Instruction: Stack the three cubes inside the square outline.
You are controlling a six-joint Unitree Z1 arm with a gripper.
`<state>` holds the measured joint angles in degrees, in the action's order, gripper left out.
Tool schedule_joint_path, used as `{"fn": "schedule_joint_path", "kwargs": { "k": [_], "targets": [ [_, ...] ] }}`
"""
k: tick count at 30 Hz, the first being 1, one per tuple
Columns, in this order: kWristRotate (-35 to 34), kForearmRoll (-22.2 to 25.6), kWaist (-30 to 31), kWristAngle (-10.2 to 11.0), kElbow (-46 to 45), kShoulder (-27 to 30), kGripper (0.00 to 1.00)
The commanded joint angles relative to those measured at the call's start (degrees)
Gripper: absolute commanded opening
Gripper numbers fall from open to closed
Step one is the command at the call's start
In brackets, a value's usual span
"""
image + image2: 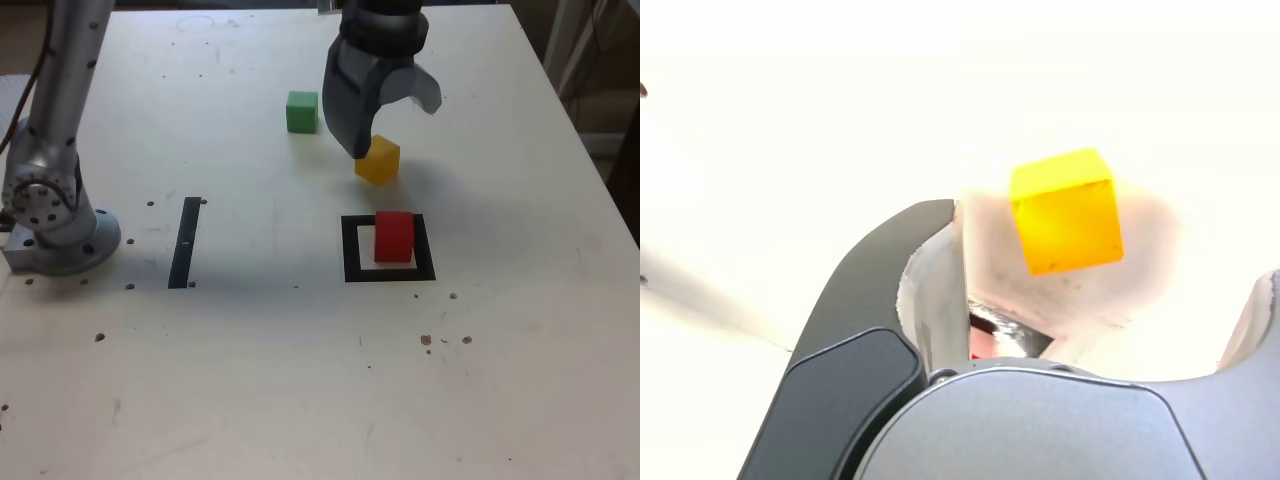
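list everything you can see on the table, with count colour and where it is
red cube: 1, red, inside the square outline
yellow cube: 1, yellow, behind the outline, below the open gripper
green cube: 1, green, far part of the table, toward the exterior view's left of the gripper
square outline: 1, black frame with pale centre, middle of the table
black strip: 1, black, toward the exterior view's left of the outline
table: 1, pale, scuffed
arm base: 1, silver, exterior view's left edge
gripper: 1, dark grey, open over the yellow cube
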<state>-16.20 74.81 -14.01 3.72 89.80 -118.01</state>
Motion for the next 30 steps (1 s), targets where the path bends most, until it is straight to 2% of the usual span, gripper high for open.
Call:
{"fn": "schedule_joint_path", "kwargs": {
  "k": [1,9,15,24,27,30],
  "targets": [
    [-0.1,0.0,-0.1,-0.5,0.1,-0.9,0.99],
    [-0.5,-3.3,-0.7,-0.8,-3.7,-3.5,0.98],
    [-0.6,-4.8,-1.3,-1.0,-4.6,-3.2,0.9],
    [0.5,-10.3,-1.9,-2.8,-7.1,-2.7,0.84],
    [0.5,-11.2,-2.2,-3.1,-7.5,-2.5,0.79],
    [0.6,-11.4,-3.0,-3.0,-7.5,-2.3,0.69]
  ]
}}
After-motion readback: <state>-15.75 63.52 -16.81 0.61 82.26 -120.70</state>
